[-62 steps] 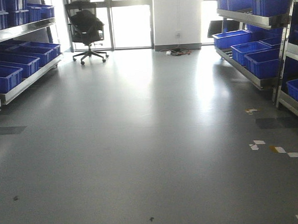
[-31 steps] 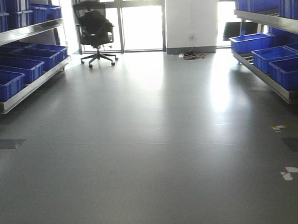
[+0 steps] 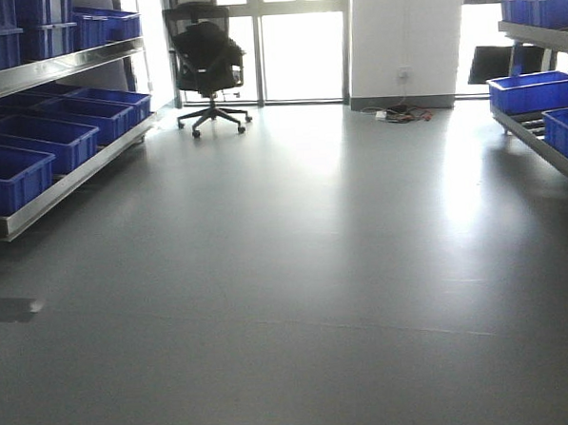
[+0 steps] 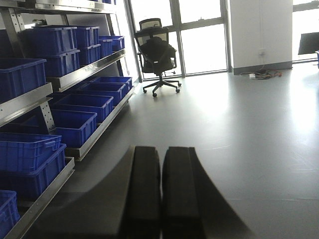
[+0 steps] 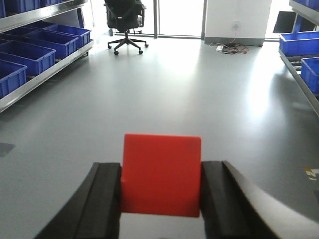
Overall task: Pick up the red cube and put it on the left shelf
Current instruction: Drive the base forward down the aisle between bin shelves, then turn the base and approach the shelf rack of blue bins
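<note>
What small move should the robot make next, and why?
Probably turn the base leftward, toward the left shelf. The red cube is already clamped between the jaws of the right gripper, while the shelf stands off at the left side of the front view, with open floor before it. The arm likely cannot set the cube down from here.

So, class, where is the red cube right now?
In the right wrist view, the red cube is clamped between the fingers of the right gripper, above the floor.

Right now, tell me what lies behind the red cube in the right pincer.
Bare grey floor runs back to a black office chair. The small bright-red cube covers the floor patch directly behind it.
</note>
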You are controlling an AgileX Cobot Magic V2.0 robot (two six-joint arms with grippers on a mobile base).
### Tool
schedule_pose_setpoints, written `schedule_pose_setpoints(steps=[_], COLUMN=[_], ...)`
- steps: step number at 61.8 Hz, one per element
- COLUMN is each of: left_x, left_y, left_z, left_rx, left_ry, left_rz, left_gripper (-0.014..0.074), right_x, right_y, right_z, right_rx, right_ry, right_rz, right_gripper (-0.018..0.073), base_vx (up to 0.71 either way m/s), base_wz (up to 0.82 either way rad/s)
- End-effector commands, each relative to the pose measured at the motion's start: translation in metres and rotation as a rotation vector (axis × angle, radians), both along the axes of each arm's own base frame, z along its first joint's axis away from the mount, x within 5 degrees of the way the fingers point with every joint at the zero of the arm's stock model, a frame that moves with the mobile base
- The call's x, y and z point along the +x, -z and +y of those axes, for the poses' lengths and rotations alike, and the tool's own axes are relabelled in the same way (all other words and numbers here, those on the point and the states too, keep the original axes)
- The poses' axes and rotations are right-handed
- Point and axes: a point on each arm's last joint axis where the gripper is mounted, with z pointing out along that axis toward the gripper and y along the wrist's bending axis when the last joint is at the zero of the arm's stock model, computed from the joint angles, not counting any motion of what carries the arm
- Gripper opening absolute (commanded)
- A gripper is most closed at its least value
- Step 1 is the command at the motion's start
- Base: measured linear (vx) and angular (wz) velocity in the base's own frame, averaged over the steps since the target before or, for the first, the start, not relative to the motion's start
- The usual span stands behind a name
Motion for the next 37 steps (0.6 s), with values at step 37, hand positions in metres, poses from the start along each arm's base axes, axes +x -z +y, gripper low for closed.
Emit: schedule_pose_setpoints(steps=[37], left_x=[0.0009], left_y=[-0.0004], left_z=[-0.0002], left_rx=[-0.005], left_ry=[0.004], left_rz=[-0.062], left_gripper=[0.0106], right_x=[0.0000], right_y=[-0.0173], right_z=[0.0007], right_rx=[-0.007], right_ry=[-0.009], right_rz=[-0.112], right_gripper=[0.0059], base_vx=[0.65], base_wz=[0.36])
